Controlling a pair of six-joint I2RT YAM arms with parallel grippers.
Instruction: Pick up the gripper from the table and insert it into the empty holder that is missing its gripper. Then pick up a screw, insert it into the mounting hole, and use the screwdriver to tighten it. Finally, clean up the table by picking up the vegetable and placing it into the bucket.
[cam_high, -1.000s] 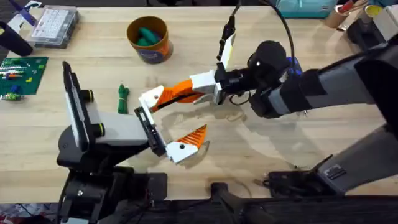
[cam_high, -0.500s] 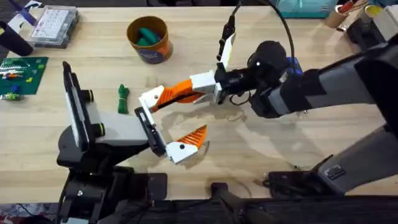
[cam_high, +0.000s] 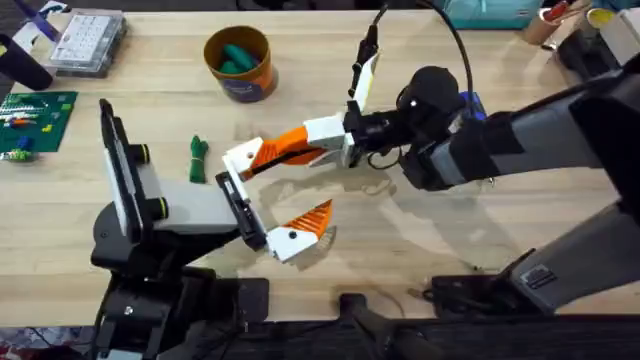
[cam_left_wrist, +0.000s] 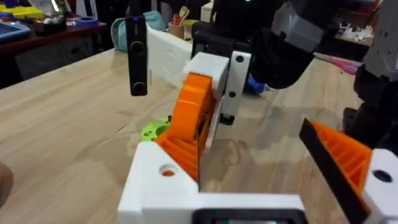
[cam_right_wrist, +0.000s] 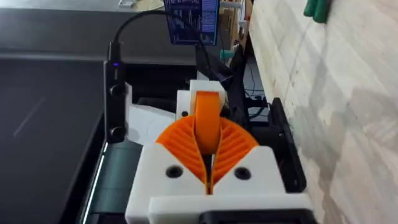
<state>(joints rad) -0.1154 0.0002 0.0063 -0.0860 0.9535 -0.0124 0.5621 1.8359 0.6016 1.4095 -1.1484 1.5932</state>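
With nothing between the closed right fingers (cam_right_wrist: 176, 148), the gripper (cam_right_wrist: 208, 119) against the holder (cam_high: 241, 160); left fingers (cam_high: 311, 221) wide apart.

Noted grey-and-black left arm (cam_high: 170, 215) lying low over the worktop, forearm pointing right. Found its white-and-orange tool (cam_high: 275, 195) spread wide along the black rail. Logged dark right arm (cam_high: 520, 140) reaching across from the right, wrist level. Recorded its white tool with orange ribbed fingers (cam_high: 255, 160) pinched shut on nothing, right beside the left tool's far bracket.
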